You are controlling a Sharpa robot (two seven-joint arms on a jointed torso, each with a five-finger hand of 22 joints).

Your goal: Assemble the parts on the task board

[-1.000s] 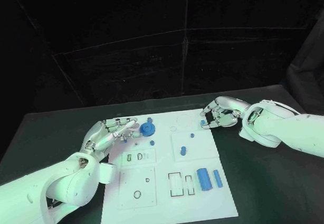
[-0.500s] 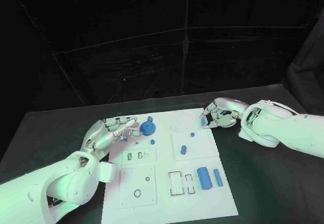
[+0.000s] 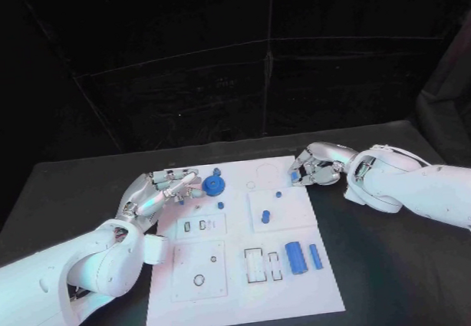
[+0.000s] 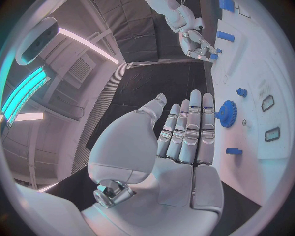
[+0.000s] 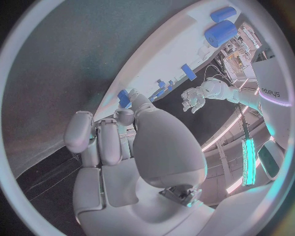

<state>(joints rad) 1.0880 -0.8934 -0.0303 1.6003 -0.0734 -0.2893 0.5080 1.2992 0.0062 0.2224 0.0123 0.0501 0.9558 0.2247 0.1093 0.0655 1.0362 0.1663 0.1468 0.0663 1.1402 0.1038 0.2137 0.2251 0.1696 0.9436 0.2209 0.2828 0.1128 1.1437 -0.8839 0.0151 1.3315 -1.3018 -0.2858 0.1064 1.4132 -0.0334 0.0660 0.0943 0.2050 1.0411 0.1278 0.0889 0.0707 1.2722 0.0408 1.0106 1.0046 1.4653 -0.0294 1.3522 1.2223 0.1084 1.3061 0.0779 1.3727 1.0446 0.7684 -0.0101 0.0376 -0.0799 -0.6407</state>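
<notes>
Big black tabletop (image 3: pixel 72 193) with the white board (image 3: pixel 247 300) lying down the middle of it, long way toward the robot. The left robot hand (image 3: pixel 160 191) hangs over the board's far left corner, fingers stretched out flat side by side and holding nothing, fingertips just beside the blue gear (image 3: pixel 214 185). From its wrist camera you see the same gear (image 4: pixel 226 113) right off the fingertips, not touching as far as I can see.

The right robot hand (image 3: pixel 316 167) sits at the board's far right edge, fingers curled in around a small blue piece (image 3: pixel 294 177), which looks pinched at the fingertips. The wrist view shows that blue bit (image 5: pixel 125 97) poking out just past the curled fingers.

Lower down the board there's a fat blue cylinder (image 3: pixel 295 258) with a thinner blue rod (image 3: pixel 315 258) just beside it, and a small blue peg (image 3: pixel 265 216) around the middle.
</notes>
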